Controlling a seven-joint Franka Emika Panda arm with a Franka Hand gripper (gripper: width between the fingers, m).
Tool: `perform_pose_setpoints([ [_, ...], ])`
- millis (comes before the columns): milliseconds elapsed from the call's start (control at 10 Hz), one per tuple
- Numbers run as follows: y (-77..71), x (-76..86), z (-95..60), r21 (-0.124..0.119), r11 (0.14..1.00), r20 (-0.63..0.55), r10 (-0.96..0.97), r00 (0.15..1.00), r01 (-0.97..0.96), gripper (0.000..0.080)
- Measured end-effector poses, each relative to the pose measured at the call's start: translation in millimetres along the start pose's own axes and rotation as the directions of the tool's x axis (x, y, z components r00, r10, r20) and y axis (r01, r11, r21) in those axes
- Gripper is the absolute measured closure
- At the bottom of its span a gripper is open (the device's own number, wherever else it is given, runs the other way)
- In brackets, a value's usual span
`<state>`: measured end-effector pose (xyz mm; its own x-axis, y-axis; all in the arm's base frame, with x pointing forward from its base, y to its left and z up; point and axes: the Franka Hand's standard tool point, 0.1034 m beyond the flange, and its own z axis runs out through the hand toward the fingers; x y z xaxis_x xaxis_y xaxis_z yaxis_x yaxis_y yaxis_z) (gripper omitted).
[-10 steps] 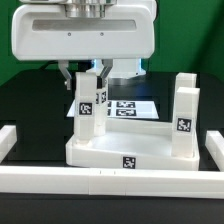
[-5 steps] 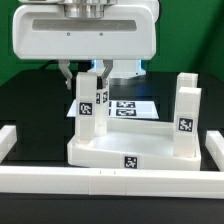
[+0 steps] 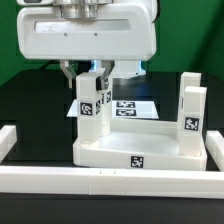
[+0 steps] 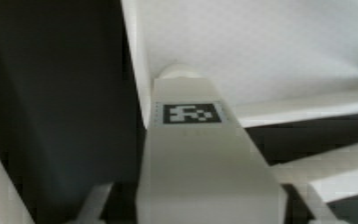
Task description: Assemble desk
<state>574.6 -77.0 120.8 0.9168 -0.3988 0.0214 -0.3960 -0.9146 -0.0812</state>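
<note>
Black covers the work surface, with a green backdrop behind, and white border rails (image 3: 60, 178) fence the near edge and the sides, likely there so parts can be pushed against something firm. Inside them sits the tabletop (image 3: 150, 150), a white tray with raised rims and a square marker on its near wall. Legs stand upright on it. Two legs are at the corners on the exterior view's right, apparently already seated. Another leg (image 3: 89, 112) stands at the corner on the exterior view's left, and the claw (image 3: 84, 71) comes straight down over its top, one finger on each side. The wrist view looks down the length of this leg (image 4: 197, 150), its marker facing the camera and the fingers flanking it near the picture's edge. The claw is partly closed, about as wide as the leg, and looks clamped on it. Holding it from above keeps it vertical, which I judge suits pressing or twisting it into its socket. Behind the tray the marker board (image 3: 130, 107) lies flat on the black desk
</note>
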Motion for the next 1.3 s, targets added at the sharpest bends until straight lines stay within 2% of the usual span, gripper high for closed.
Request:
perform_pose_setpoints([
  [100,0.2,1.3,0.3,0.018,0.998,-0.011,0.058,0.998,-0.058,0.0509],
  [300,-2.5,2.2,0.7,0.036,0.976,-0.016,0.215,0.976,-0.214,0.0509],
  [500,-7.7,-0.2,1.4,0.038,0.927,-0.003,0.373,0.928,-0.372,0.0509],
  [900,-16.5,-5.0,2.5,0.028,0.762,0.023,0.647,0.762,-0.647,0.0509],
  [1000,-16.8,-4.9,2.5,0.029,0.75,0.024,0.661,0.75,-0.661,0.0439],
  [1100,-17.2,-5.1,2.5,0.029,0.768,0.023,0.639,0.768,-0.64,0.0439],
  [1200,-17.3,-5.1,2.7,0.03,0.788,0.023,0.614,0.789,-0.615,0.0303],
  [1300,-17.1,-5.2,3.6,0.029,0.801,0.023,0.598,0.801,-0.598,0.0303],
])
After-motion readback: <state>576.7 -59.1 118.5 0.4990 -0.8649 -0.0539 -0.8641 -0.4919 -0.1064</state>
